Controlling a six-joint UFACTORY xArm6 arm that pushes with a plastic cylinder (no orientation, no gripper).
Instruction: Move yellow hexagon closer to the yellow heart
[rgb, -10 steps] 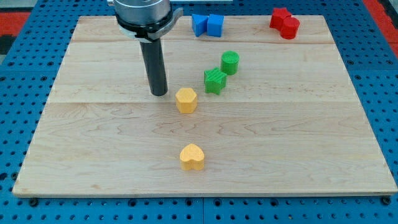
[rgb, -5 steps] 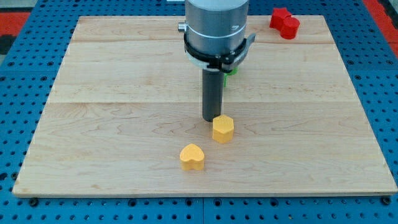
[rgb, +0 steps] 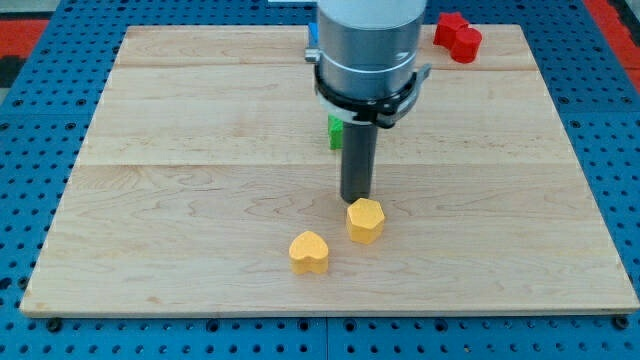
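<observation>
Starting at the view's left, bare wooden surface (rgb: 170, 200) is seen, with nothing in the way. Next comes the yellow heart (rgb: 309, 252), low on the surface, and just up and to its right sits the yellow hexagon (rgb: 366, 220), near the heart but with a small gap showing between them. My tip (rgb: 357, 199) is planted right at the hexagon's upper edge, apparently touching it. No pincer is carried on this rig, only the rod, so nothing can be said to be clasped or released.

For the step to be done well, the push is best aimed down and toward the view's left, so the tip would be better placed on the hexagon's upper-right side first. A slow, centred shove is advised; an off-centre contact could spin the hexagon aside, and too much drive could knock the heart away.

Further up, a green block (rgb: 335, 131) peeks out behind the arm, and a red block (rgb: 458, 35) rests at the top edge, both well apart from the action.
</observation>
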